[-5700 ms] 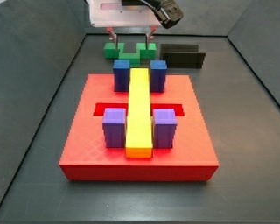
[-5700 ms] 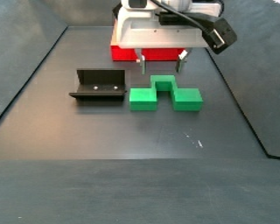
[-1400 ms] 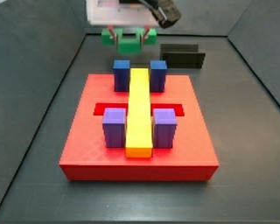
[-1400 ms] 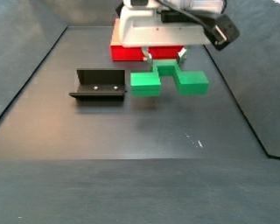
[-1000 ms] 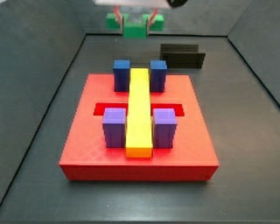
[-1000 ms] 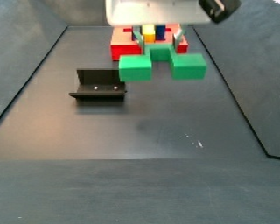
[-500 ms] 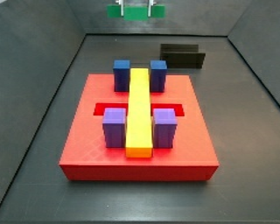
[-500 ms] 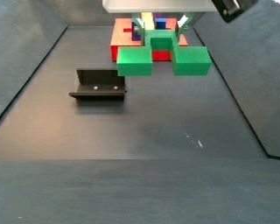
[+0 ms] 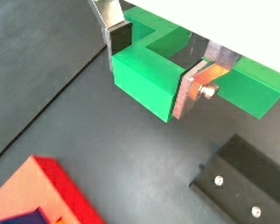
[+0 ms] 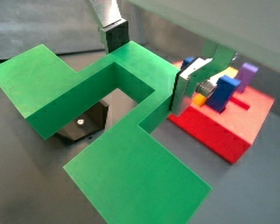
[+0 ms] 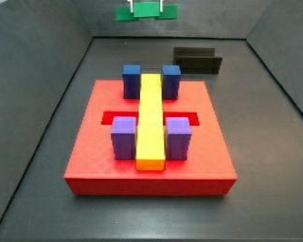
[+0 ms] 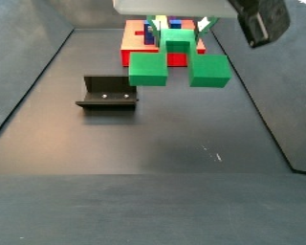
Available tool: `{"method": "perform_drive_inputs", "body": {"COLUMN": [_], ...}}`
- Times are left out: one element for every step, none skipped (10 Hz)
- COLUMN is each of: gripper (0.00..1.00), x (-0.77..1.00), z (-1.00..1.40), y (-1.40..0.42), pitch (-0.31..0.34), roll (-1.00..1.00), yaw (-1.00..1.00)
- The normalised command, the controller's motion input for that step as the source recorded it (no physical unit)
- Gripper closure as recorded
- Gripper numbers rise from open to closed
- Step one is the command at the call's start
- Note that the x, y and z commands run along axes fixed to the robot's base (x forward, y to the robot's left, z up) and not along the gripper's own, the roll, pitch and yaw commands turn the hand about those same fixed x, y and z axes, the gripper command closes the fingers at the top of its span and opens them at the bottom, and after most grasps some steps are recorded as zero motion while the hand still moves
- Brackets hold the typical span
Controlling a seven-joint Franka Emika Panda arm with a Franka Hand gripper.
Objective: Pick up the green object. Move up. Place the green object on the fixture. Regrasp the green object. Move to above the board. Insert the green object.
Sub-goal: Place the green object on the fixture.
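Note:
My gripper (image 9: 150, 54) is shut on the green object (image 9: 150, 77), a bright-green notched block, and holds it high above the floor. The silver fingers (image 10: 185, 92) clamp its middle web in both wrist views. In a side view the green object (image 12: 178, 63) hangs in the air, in front of the board's end and to the right of the fixture (image 12: 107, 94). In a side view it (image 11: 147, 9) shows at the top edge, beyond the board (image 11: 151, 142). The fixture (image 9: 248, 187) lies below in a wrist view. The board (image 10: 224, 122) is a red slab with blue and purple posts.
A long yellow bar (image 11: 151, 118) lies along the board between blue posts (image 11: 132, 80) and purple posts (image 11: 178, 137). Grey walls ring the dark floor (image 12: 156, 172). The arm's black body (image 12: 260, 19) shows at the upper right.
My gripper has risen with the green object from the floor to high above it. In the last half second it barely moved. The fixture and the board have not moved.

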Motion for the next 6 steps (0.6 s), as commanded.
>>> {"method": "perform_drive_inputs", "body": {"gripper": [1.00,1.00,1.00,1.00,1.00,1.00], "x": [0.41,0.39,0.33,0.25,0.27,0.33], "z": [-0.17,-0.17,-0.27,-0.32,-0.07,-0.13], "y": [-0.05,-0.05,-0.03,-0.03,-0.05,-0.08], "pitch": [0.274,0.237,0.143,0.040,0.000,-0.040], "roll": [-0.80,-0.81,-0.75,-0.71,-0.66,-0.51], "yaw": [0.00,-0.03,0.00,0.00,0.00,0.00]}}
